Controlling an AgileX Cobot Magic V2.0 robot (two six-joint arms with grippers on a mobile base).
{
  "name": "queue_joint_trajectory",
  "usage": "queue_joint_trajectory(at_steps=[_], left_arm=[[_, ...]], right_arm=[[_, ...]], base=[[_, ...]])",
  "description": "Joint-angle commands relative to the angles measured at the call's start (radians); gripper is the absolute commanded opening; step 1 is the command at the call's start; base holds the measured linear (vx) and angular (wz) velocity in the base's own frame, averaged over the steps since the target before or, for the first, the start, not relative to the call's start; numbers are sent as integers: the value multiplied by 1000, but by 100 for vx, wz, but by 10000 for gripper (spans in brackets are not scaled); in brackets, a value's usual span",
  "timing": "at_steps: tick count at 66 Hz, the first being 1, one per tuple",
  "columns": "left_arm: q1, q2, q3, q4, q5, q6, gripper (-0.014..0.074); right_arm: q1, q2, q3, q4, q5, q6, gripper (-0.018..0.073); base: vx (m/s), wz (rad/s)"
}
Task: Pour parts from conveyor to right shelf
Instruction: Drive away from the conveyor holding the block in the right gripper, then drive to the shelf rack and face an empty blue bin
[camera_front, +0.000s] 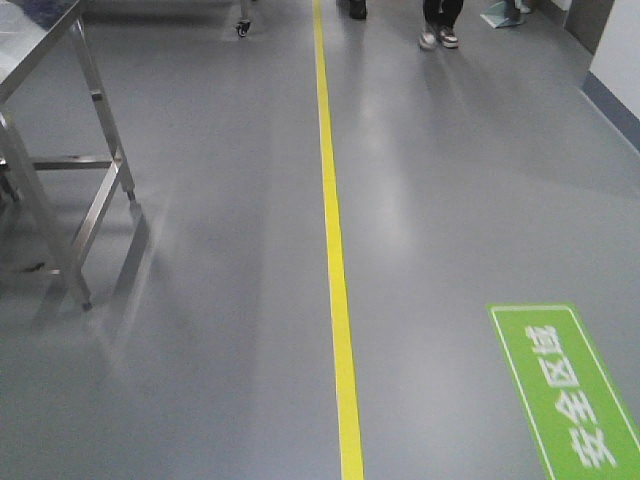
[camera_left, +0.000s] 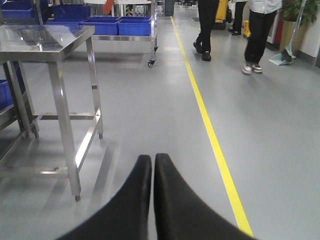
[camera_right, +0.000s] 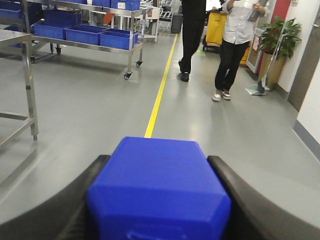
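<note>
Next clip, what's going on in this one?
The right gripper is shut on a blue block, holding it above open grey floor. The left gripper is shut and empty. A steel table stands to the left, a wheeled rack with blue bins is further ahead, and two people are near the yellow line.

One legible sign: green floor marking (camera_front: 565, 390), white border, white characters 安全区域 running sideways, on grey floor (camera_front: 200, 300) right of yellow line (camera_front: 335, 250). It appears in front view only. Neither gripper shows there, so I can't place it against them. Faint raised outline low on blue block (camera_right: 159, 185) clamped in right gripper (camera_right: 159, 160): I can't read it. Ahead of left gripper (camera_left: 152, 159), nothing legible.
</note>
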Motion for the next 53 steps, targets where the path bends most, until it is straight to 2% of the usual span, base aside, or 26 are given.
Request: queue_joint_trajectory(at_steps=[1,53], left_arm=[[-1,13,-19,-8,-71,-8,-6],[-1,13,-19,-8,-71,-8,-6]], right_arm=[[-1,13,-25,8,-76,-2,-5],[-1,13,-25,8,-78,-2,-5]], base=[[83,6],[85,1]])
